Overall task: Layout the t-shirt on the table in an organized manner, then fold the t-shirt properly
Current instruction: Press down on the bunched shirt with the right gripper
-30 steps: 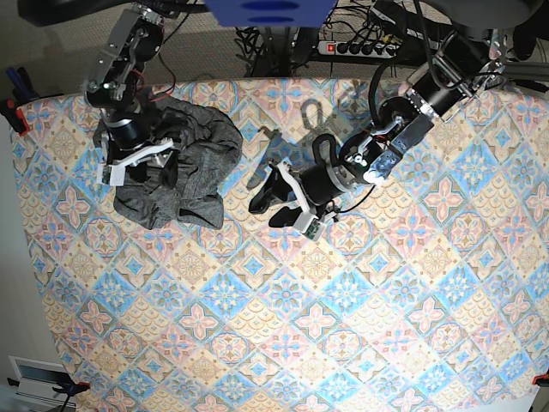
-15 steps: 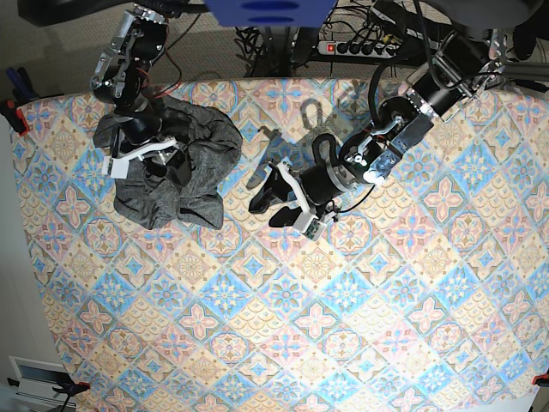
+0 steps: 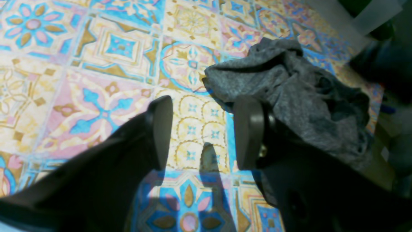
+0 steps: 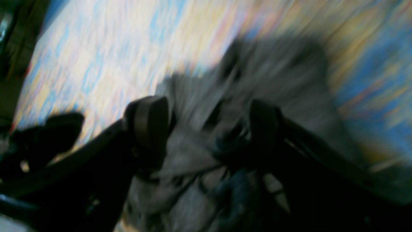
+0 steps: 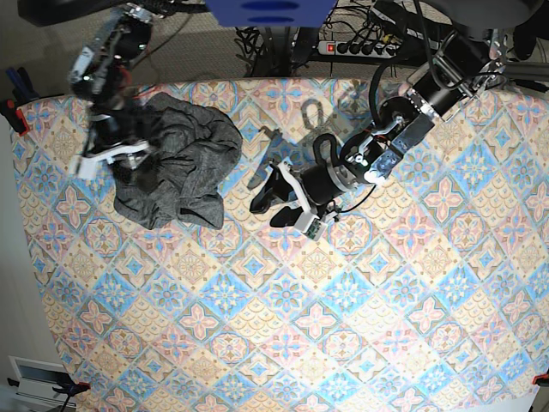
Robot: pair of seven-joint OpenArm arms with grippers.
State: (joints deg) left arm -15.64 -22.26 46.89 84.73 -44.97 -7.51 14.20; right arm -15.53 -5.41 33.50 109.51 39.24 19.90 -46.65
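Dark-grey jersey, the t-shirt [image 5: 176, 163] lay crumpled in a heap near the far left corner of the tabletop [image 5: 283, 326] in the base view. The right hand [image 4: 206, 129] hovered over the heap, jaws spread wide and empty, that view blurred. The left hand [image 3: 201, 132] hung well above bare patterned cloth, jaws parted, gripping nothing, the shirt's edge just beside one finger.
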